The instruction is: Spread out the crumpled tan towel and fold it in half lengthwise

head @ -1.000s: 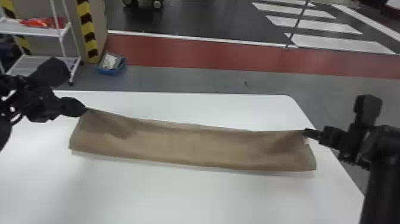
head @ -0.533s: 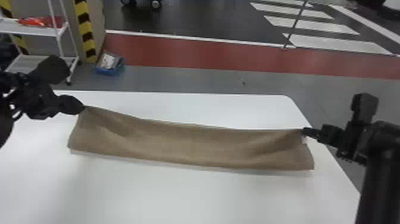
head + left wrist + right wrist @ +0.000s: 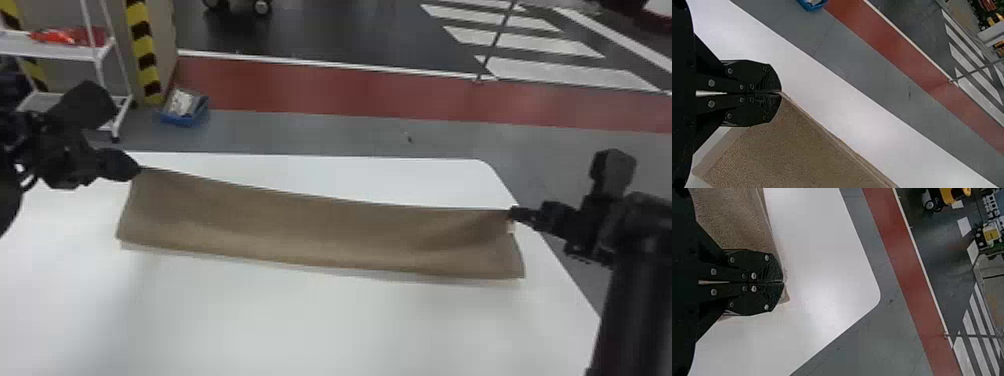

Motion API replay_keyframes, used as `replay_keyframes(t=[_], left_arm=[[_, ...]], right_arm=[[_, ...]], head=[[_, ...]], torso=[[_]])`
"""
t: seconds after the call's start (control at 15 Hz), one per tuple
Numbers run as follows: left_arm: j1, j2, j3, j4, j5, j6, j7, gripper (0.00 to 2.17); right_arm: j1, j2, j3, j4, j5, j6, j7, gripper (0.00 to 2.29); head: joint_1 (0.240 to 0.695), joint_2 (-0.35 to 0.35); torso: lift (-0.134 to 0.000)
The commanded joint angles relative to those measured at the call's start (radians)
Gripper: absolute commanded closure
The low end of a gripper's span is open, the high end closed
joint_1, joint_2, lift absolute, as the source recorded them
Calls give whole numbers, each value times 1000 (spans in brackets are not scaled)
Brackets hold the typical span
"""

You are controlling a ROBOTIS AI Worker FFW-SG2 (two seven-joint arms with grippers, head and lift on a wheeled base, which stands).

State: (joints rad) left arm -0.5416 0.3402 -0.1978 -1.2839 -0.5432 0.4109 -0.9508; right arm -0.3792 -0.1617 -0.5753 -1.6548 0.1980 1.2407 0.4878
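Observation:
The tan towel (image 3: 320, 230) is stretched between both grippers in a long band, its far edge pulled up and its near edge by the white table. My left gripper (image 3: 138, 170) is shut on the towel's far left corner. At its far right corner, by a small white tag, my right gripper (image 3: 512, 213) is shut on it too. In the left wrist view the gripper (image 3: 779, 93) pinches a corner of the towel (image 3: 793, 152). The right wrist view has the gripper (image 3: 782, 282) closed over the edge of the towel (image 3: 734, 219).
The white table (image 3: 310, 330) extends in front of the towel, with a strip behind it. Its right edge runs beneath the right arm. Beyond the table stand a white shelf rack (image 3: 60, 52) and a blue bin (image 3: 183, 118) on the floor.
Little differs: the towel and both grippers keep almost the same place over the table, with only a slight shift in the view. Both grippers have stayed shut on the towel.

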Motion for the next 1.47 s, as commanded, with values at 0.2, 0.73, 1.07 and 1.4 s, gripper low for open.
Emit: replay_keyframes(t=[0.2, 0.73, 1.07, 1.4], left_arm=[[-15, -12, 0, 12, -1, -4, 7, 1146], [-58, -41, -55, 95, -3, -10, 73, 1143], [-58, -61, -74, 117, -3, -13, 112, 1129], [-43, -72, -81, 121, -3, -16, 162, 599]], right_arm=[[-18, -7, -8, 35, 1, -23, 0, 1166], [-24, -22, 2, 110, 8, -82, -1, 1166], [-29, -22, 11, 142, 12, -112, -3, 1166], [-27, -29, 20, 144, 12, -112, 0, 1166]], head=[[685, -218], [683, -234], [688, -239], [691, -244]], torso=[[-123], [-123], [-123], [-123]])
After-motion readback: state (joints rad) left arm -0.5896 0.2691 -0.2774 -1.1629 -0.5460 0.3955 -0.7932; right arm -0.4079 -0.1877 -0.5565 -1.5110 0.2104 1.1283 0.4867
